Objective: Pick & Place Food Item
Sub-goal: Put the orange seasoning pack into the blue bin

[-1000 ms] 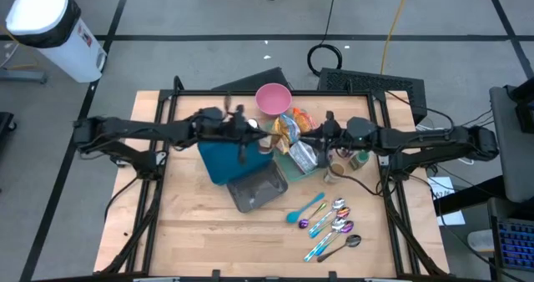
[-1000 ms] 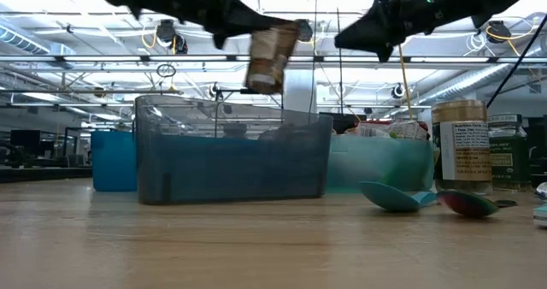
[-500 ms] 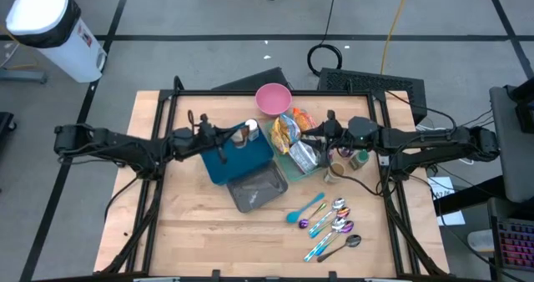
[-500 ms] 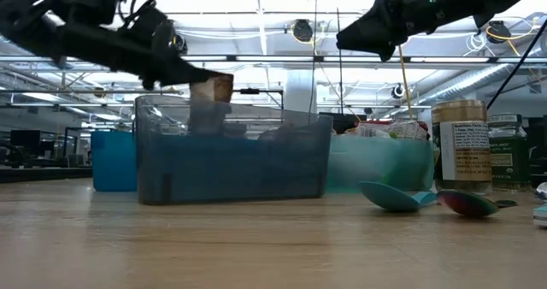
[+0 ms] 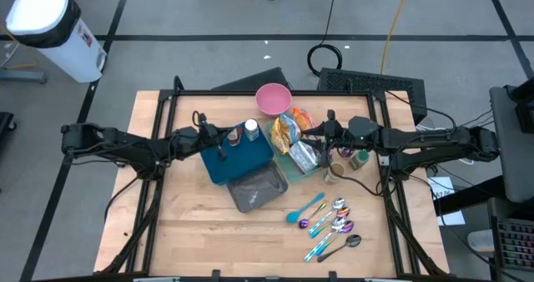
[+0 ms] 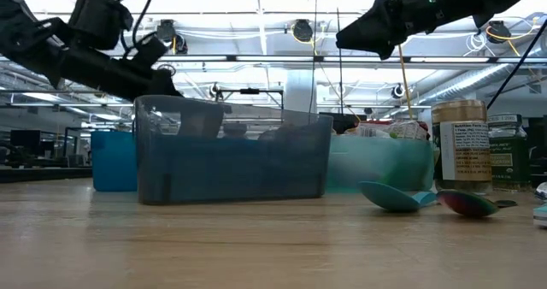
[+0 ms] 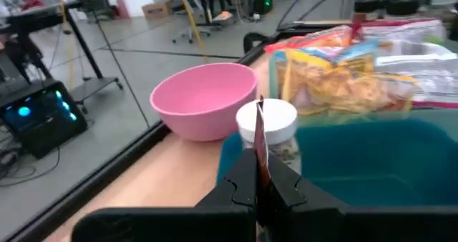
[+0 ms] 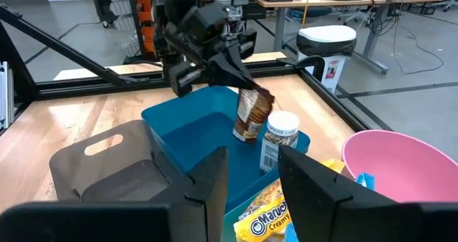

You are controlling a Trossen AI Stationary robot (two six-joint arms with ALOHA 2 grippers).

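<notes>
The step in hand looks like the release of the food item into its bin. The left gripper (image 5: 224,138) reaches in from the desk's left edge and hangs over the blue bin (image 5: 242,161), which sits near the middle of the desk (image 5: 192,232), toward the far edge. Its fingers are pressed together on the top edge of a brown packet (image 8: 250,117). The packet stands upright inside the bin at its far side, just beside a white-lidded jar (image 8: 280,136); I cannot tell whether the 2 touch.

To finish well, the packet's base should be resting on the bin floor before the fingers part. They need only a small gap, so the one nearest the jar does not knock it. The lift should then go straight up until the fingertips are above the rim, because a sideways pull could drag the packet over.

There is little spare room. A grey bin (image 5: 259,190) touches the blue bin's near corner, a pink bowl (image 5: 273,98) stands at the far edge, and snack bags (image 5: 288,132) lie just to its right. The right gripper (image 5: 319,138), its fingers apart and holding nothing, hovers over those bags, so the safest way out is back toward the left edge. The front-left part of the desk carries nothing; spoons (image 5: 329,224) lie toward the front-right corner.
</notes>
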